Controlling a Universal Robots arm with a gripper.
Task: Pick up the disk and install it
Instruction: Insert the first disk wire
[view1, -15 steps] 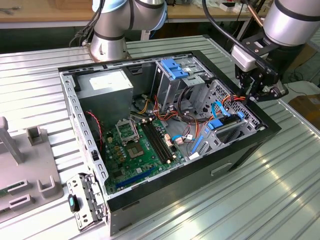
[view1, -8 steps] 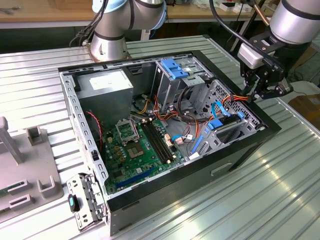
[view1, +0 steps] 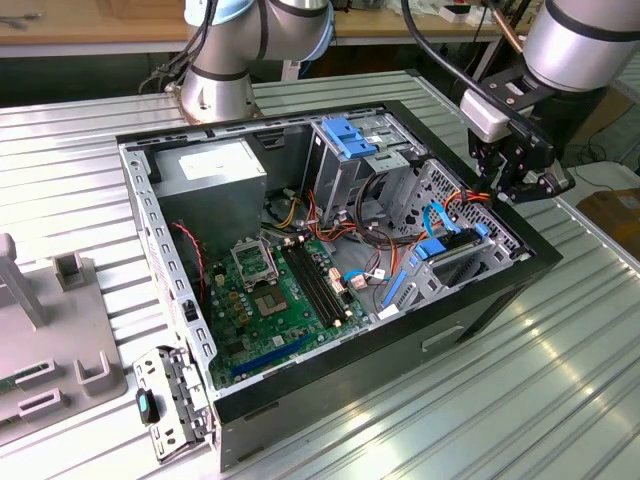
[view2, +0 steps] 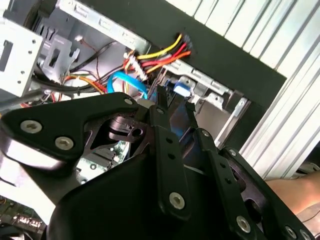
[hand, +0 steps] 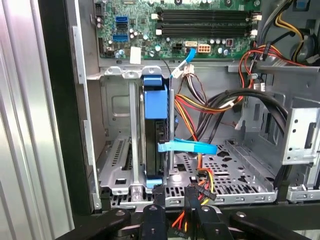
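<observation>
The disk (hand: 154, 107) stands on edge in the metal bay at the case's front corner, its blue carrier rail facing up, close beside the black case wall. In the exterior view the disk (view1: 430, 250) lies low in that bay at the view's right. My gripper (view1: 503, 190) hangs above the case's right rim, apart from the disk. In both wrist views the gripper (hand: 175, 200) (view2: 175, 107) is open, with a narrow gap and nothing between its black fingers (view2: 160, 112). A thin blue cable (hand: 187, 146) crosses over the disk's rail.
The open computer case (view1: 480, 310) sits on a ribbed metal table (view1: 560, 400). Inside are the green motherboard (view1: 285, 290), a power supply (view1: 210, 165), an upright drive cage with blue top (view1: 350, 140) and bundles of coloured wires (hand: 200, 105). A grey fixture (view1: 50, 340) stands at the left.
</observation>
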